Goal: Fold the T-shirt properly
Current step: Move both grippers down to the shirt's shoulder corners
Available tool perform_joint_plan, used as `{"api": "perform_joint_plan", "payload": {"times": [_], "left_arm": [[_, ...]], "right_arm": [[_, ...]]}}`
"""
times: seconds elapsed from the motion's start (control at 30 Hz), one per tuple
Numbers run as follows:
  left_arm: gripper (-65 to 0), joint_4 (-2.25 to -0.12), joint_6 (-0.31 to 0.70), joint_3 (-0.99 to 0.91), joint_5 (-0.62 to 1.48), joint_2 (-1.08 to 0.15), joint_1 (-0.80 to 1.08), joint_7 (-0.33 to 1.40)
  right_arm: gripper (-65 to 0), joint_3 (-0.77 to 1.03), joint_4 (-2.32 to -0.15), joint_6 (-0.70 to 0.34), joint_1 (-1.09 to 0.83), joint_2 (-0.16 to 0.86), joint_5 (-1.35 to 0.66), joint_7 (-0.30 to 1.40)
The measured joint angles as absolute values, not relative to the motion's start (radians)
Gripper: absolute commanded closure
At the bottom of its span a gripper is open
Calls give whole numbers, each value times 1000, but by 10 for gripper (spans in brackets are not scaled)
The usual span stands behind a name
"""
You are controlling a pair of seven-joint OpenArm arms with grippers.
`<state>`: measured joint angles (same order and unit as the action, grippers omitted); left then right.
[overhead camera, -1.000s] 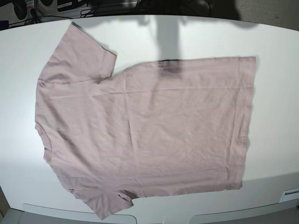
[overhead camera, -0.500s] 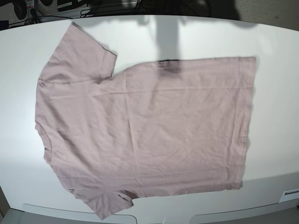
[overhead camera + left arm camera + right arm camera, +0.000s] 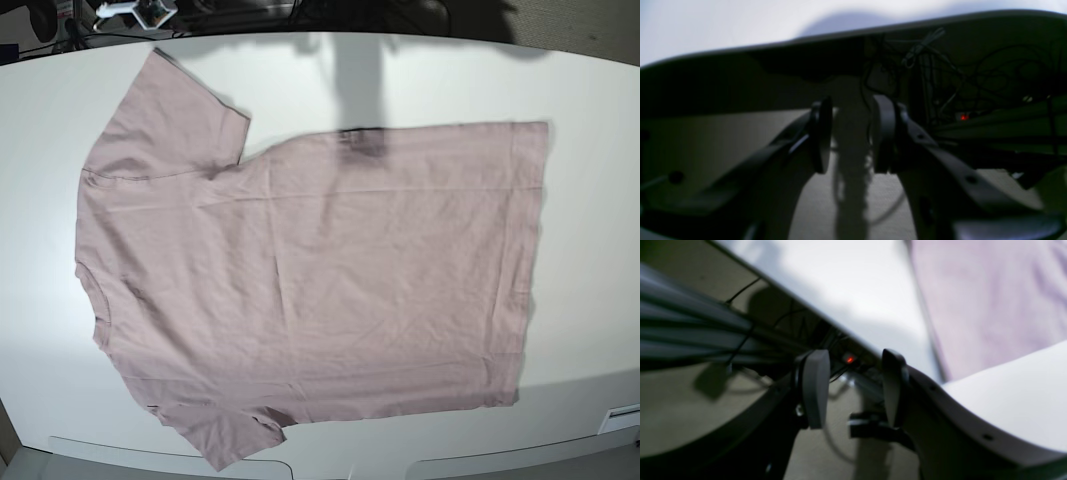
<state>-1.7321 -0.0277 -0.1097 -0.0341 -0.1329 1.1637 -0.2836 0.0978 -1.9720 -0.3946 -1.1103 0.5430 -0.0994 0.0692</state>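
Across the middle of the white bench [image 3: 590, 250] the T-shirt [image 3: 320, 290] lies spread flat, its collar toward 9 o'clock and its hem toward 3 o'clock; one sleeve reaches toward 11 o'clock, the other toward 7 o'clock at the near edge; a dark shadow falls on the upper edge of the cloth near 12 o'clock; part of one gripper shows at the top left edge of the base view. Seen from the left wrist, the left end effector [image 3: 851, 135] hangs beyond the bench edge with its fingers apart and nothing between them; dark cables [image 3: 940, 76] tangle under the bench toward 1 o'clock. Seen from the right wrist, the right end effector [image 3: 853, 388] also has its fingers apart and empty, off the bench edge; the pink cloth lies on the bench toward 1 o'clock, well apart from the fingers [image 3: 815, 390].
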Motion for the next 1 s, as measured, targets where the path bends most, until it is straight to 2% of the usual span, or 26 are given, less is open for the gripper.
{"api": "perform_joint_plan", "payload": {"times": [0.1,0.27,0.4,0.5,0.63,0.77,0.9,0.93,1.0], "left_arm": [[-189,-1763,-57,-109,-90,-133,1166,-285],[-189,-1812,-209,-110,-252,-134,1166,-284],[-188,-1848,-207,-106,-415,-184,1166,-286],[-188,-1856,-207,-106,-515,-220,1166,-287],[-135,-1857,-204,-105,-638,-257,1143,-287],[-120,-1857,-203,-105,-691,-310,1055,-286],[-120,-1857,-200,-105,-688,-334,958,-223],[-120,-1857,-176,-105,-688,-336,942,-202],[-120,-1858,-53,-104,-688,-367,921,-176]], "right_arm": [[-267,142,-1999,-395,-1109,543,-99,70],[-267,213,-2048,-398,-1104,543,-44,70],[-267,229,-2069,-398,-1063,543,170,70],[-267,229,-2069,-398,-1044,543,245,68],[-267,229,-2069,-402,-1030,542,369,66],[-267,229,-2069,-402,-1004,541,474,69],[-267,229,-2069,-402,-977,541,473,102],[-267,229,-2069,-402,-975,541,474,107],[-267,229,-2069,-402,-973,541,473,110]]}}
